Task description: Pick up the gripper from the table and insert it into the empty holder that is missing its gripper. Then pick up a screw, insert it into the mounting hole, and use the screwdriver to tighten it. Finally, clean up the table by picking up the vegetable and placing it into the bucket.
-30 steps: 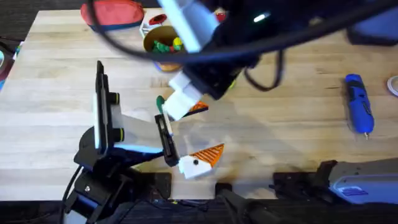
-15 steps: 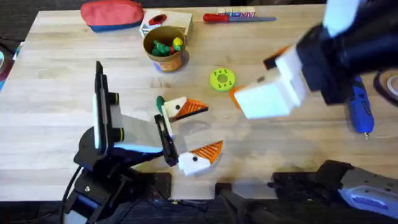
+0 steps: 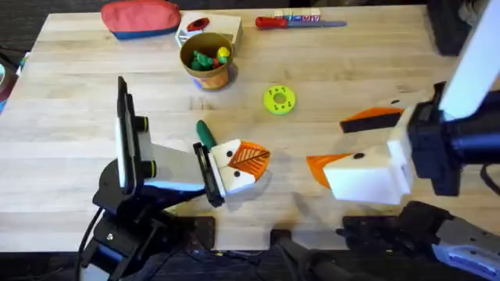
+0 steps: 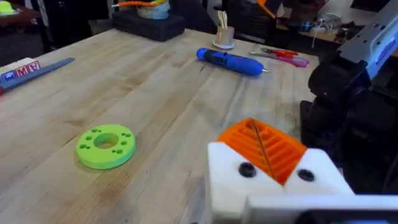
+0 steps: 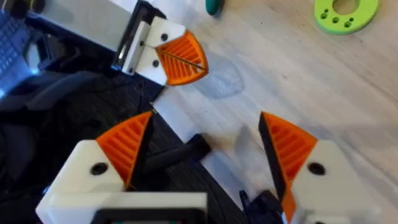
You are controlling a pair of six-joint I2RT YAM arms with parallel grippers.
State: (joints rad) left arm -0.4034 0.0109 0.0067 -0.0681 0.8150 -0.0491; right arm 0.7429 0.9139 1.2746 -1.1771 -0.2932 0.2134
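Note:
My left gripper (image 3: 251, 159) is shut near the table's front middle, its orange pads pressed together with nothing between them (image 4: 264, 142). The dark green vegetable (image 3: 205, 132) lies on the table just behind it to the left. My right gripper (image 3: 328, 144) hangs open at the front right, with nothing between its orange pads (image 5: 207, 124). The tan bucket (image 3: 206, 56) stands at the far middle-left with small items inside. The blue screwdriver (image 4: 230, 61) lies on the right side of the table. The loose gripper, the empty holder, the screw and the mounting hole are out of view.
A light green disc (image 3: 279, 100) with holes lies between the bucket and my right gripper. Along the far edge are a red pouch (image 3: 141, 17), a white box (image 3: 211, 26) and a red-handled knife (image 3: 295, 22).
My left gripper's fingers have come together from wide apart. My right arm has swung from over the table's far middle to the front right, its gripper still open.

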